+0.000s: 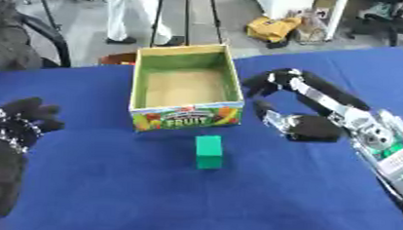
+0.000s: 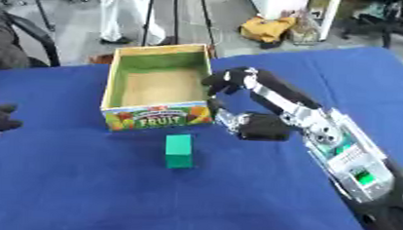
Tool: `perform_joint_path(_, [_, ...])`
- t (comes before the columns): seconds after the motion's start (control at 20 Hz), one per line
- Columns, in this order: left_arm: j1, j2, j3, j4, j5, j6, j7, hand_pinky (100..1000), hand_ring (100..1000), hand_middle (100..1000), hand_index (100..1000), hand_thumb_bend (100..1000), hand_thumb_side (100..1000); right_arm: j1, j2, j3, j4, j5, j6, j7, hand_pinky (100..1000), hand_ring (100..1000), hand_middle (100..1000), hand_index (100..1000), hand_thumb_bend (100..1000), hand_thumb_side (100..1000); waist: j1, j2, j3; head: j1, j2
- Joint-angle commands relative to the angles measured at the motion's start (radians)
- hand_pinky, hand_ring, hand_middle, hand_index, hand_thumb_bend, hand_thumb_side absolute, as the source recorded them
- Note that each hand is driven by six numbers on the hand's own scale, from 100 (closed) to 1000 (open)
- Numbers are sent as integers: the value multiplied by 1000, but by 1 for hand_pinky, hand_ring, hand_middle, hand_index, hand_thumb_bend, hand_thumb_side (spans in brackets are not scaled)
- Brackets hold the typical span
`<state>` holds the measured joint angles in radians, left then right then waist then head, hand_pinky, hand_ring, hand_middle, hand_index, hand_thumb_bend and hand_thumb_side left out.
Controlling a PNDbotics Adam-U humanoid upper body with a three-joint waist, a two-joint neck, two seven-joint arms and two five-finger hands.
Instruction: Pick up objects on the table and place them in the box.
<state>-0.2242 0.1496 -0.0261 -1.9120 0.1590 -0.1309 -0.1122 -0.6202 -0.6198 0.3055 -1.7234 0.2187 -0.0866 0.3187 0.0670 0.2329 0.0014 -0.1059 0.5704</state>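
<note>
An open cardboard box (image 1: 187,117) with a green inside and a FRUIT label on its front stands at the middle back of the blue table; I see nothing inside it. A green block (image 1: 208,151) stands upright just in front of the box. My right hand (image 1: 279,77) hovers beside the box's right wall, its fingers arched toward the box corner and its thumb (image 1: 268,116) spread below them, holding nothing. It is to the right of and behind the block, apart from it. My left hand (image 1: 17,121) hovers open at the lower left, fingers up.
A blue cloth (image 1: 108,191) covers the table, whose far edge runs just behind the box. Beyond it are a black chair (image 1: 46,34), a standing person's legs and a yellow bag (image 1: 273,28) on the floor.
</note>
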Motion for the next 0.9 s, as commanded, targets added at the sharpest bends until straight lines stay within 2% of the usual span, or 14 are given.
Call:
perform_joint_path(0.05, [-4, 1, 4, -14, 4, -1, 1, 743, 800, 564, 776, 728, 746, -26, -10, 2, 13, 20, -6, 10, 785, 816, 711, 870, 100, 699, -2, -22, 4, -6, 7])
perform_joint_path(0.3, [-3, 2, 1, -14, 7, -1, -3, 743, 801, 564, 777, 727, 747, -54, 11, 21, 82, 61, -26, 25, 792, 845, 750, 892, 100, 702, -3, -25, 13, -13, 12])
perform_joint_path(0.6, [-1, 2, -3, -13, 10, 0, -8, 742, 801, 563, 777, 727, 747, -84, 52, 39, 192, 132, -64, 67, 809, 888, 790, 931, 100, 754, -2, -28, 24, -21, 18])
perform_joint_path(0.9, [0, 0, -6, -12, 11, 0, -11, 743, 802, 563, 777, 725, 748, -109, 89, 50, 274, 191, -93, 73, 810, 888, 794, 937, 184, 782, 2, -28, 29, -26, 25])
